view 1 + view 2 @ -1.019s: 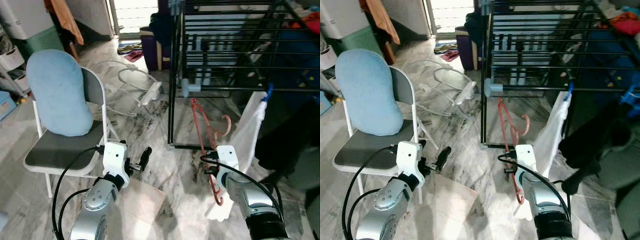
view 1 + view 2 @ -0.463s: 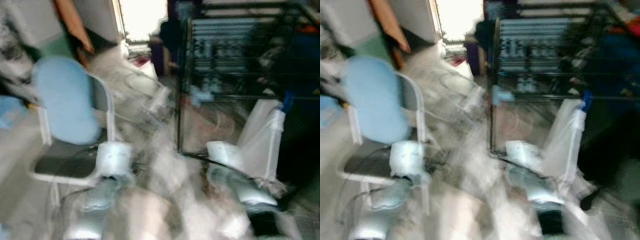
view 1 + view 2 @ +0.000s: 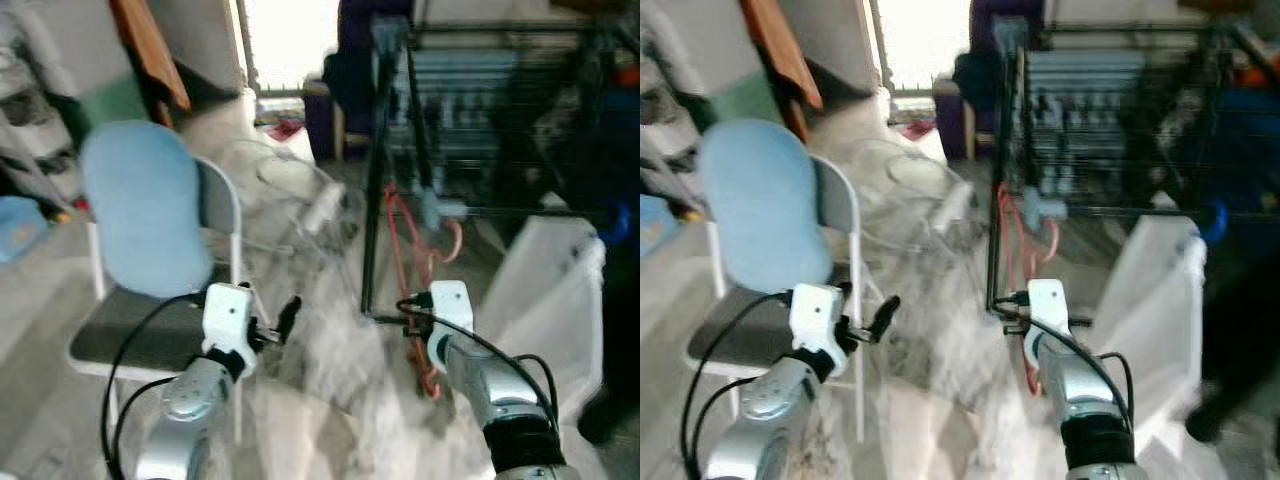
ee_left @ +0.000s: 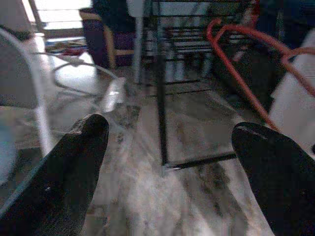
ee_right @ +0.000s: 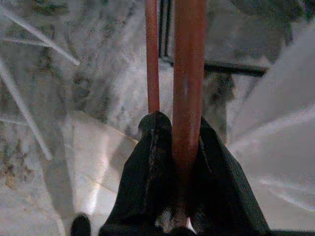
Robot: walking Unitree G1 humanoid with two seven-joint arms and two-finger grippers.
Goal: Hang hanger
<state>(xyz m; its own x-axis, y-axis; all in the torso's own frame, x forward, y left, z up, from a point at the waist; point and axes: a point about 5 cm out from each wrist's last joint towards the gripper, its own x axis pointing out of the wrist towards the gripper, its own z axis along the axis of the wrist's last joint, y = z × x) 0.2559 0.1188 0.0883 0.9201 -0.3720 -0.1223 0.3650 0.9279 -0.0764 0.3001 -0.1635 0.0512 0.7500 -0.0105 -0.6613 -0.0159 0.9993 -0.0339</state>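
A red plastic hanger (image 3: pixel 410 255) stands upright in my right gripper (image 3: pixel 418 322), low in front of me beside the black drying rack (image 3: pixel 480 120). The right wrist view shows the two black fingers (image 5: pixel 147 167) shut tight on the hanger's red bars (image 5: pixel 186 78). My left gripper (image 3: pixel 285 318) is held out low at the left with its fingers (image 4: pixel 74 162) spread wide apart over the marble floor, nothing between them. The hanger's hook (image 3: pixel 452 240) curls near the rack's blue corner joint (image 3: pixel 440 212).
A folding chair (image 3: pixel 140 330) with a light blue cushion (image 3: pixel 150 205) stands at the left. White cloth (image 3: pixel 545 290) hangs off the rack at the right. A white tube frame (image 3: pixel 300 195) lies on the floor behind. A purple armchair with dark cloth on it stands near the doorway.
The camera has shifted and blurred as I moved, and the rack's corner post now stands slightly farther right. My right gripper still holds the hanger; the left stays open.
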